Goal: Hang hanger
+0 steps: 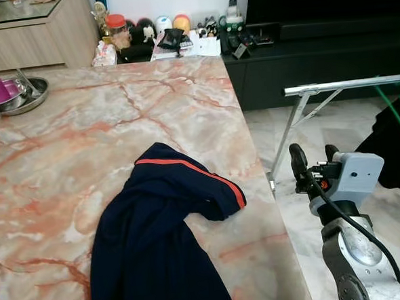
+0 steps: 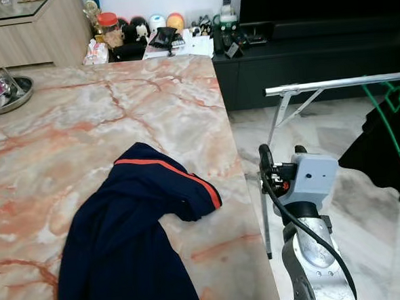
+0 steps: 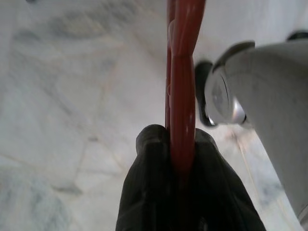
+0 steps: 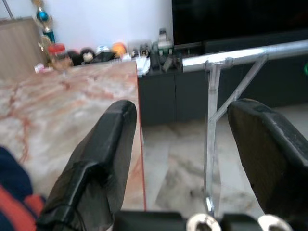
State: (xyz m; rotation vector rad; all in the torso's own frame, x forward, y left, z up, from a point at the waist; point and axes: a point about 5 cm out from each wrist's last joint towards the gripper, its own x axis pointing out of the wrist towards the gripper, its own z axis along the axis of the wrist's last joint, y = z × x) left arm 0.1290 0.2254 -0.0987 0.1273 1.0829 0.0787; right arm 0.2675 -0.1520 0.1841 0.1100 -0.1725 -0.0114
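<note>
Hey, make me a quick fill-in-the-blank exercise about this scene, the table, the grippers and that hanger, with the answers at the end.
1. The left gripper is shut on a ____ hanger.
2. The navy shirt with the orange stripe lies on the ____ table.
3. The right gripper has its fingers ____, with nothing between them.
4. On the metal drying rack hangs a hanger coloured ____.

Missing words: red; marble; open; green
</note>
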